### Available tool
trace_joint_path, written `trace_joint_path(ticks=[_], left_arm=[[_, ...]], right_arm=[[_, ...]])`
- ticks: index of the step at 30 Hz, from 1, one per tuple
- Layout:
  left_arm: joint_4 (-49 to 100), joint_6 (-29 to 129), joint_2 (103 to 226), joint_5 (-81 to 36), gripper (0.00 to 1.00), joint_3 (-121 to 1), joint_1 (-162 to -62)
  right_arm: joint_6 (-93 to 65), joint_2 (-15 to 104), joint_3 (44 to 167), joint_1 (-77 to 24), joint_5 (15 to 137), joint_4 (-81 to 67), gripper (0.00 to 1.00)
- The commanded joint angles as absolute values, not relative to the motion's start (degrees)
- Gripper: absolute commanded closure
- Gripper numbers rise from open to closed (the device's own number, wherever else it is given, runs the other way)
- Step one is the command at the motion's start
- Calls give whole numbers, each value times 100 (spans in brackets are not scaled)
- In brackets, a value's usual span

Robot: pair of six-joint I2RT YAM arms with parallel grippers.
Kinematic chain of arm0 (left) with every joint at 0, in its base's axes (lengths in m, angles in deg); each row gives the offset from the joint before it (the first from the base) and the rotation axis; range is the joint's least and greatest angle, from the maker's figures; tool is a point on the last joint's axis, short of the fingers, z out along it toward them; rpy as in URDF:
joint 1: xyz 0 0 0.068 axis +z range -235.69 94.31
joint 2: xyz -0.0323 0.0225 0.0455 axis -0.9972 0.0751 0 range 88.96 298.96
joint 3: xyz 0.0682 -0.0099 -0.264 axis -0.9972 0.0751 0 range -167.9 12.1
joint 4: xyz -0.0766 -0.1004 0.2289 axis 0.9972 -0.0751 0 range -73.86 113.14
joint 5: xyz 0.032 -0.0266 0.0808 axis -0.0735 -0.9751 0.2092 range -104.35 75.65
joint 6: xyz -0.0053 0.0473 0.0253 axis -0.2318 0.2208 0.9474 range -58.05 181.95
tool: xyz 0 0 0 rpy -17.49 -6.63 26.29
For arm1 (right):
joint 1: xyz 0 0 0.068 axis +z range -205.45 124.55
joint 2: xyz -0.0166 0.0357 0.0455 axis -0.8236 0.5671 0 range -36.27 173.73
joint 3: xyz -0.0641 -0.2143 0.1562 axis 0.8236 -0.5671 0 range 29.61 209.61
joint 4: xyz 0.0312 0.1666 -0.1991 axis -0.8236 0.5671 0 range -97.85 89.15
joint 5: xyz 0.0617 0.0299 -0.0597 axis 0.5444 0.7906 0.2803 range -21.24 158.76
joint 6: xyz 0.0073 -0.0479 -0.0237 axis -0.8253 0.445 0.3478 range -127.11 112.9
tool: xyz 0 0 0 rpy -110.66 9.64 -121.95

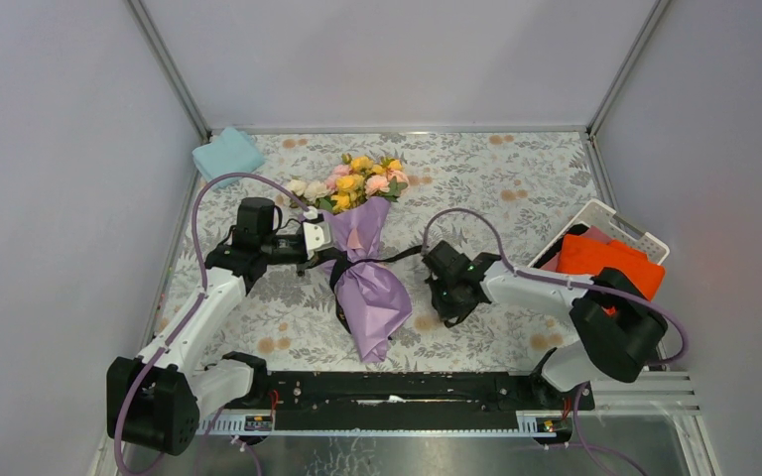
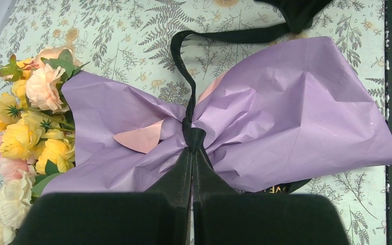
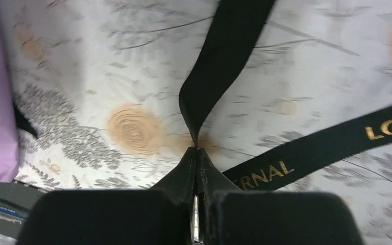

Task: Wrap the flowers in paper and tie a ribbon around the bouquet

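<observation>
Your flowers (image 2: 46, 87) are wrapped in the paper (image 2: 296, 117) and the ribbon (image 2: 235, 35) cinches its waist; the left gripper (image 2: 193, 150) and right gripper (image 3: 196, 150) both pinch ribbon, so the knot likely remains.

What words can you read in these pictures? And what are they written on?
"ERNAL": gold letters on the black ribbon; the start of the word is hidden.
"LOV": gold, further along the same ribbon, cut off at the picture's edge.
Left wrist view: a few gold letters on the ribbon poke out from under the purple paper, upright and cut off, with "VE" readable.
I can see no other writing.
</observation>
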State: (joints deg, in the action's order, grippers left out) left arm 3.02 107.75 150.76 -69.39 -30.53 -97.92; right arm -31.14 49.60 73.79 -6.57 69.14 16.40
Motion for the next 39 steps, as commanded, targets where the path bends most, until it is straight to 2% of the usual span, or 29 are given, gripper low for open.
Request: trace_joint_path(ticks=[1,4,8,11,13,17,22,29,30,34,37,39], left_arm=[[650,10933,15005,-6926,100,-2979,-9808],[827,10846,14985,-6889,100,-2931,-9808],[886,11215,14849,-6752,100,-2855,-9808],[834,11452,14780,-6607,100,-2835,-9807],[610,11742,14666,-6665,100,-2819,-9808],[458,11778,14477,-6739,100,-2672,-9825],[473,11754,14178,-6709,100,-2450,-9830],[445,11818,14021,-6832,100,-2278,-9835],[442,11821,14019,-6849,100,-2267,-9835],[451,11673,14092,-6879,100,-2309,-9834],[622,11261,14123,-6872,100,-2349,-9837],[854,10782,14157,-6804,100,-2365,-9826]], right_arm=[[-2670,4098,7852,-1426,6361,2418,100],[-2001,3554,8836,-1511,6415,2644,100],[-1237,3811,10896,-1103,6983,2937,100],[-954,4348,12099,-744,7425,2612,100],[-1179,4737,12610,-720,7929,1966,100],[-1671,5839,13578,-508,8108,948,100],[-2237,7427,14727,-184,8019,595,100],[-2755,8670,15671,-74,8225,568,99],[-2761,8857,15988,-72,8317,766,93],[-2134,9089,16418,-103,8384,1675,52],[-1669,8456,15414,-497,8913,1603,31],[-1580,7672,14024,-973,9521,697,23]])
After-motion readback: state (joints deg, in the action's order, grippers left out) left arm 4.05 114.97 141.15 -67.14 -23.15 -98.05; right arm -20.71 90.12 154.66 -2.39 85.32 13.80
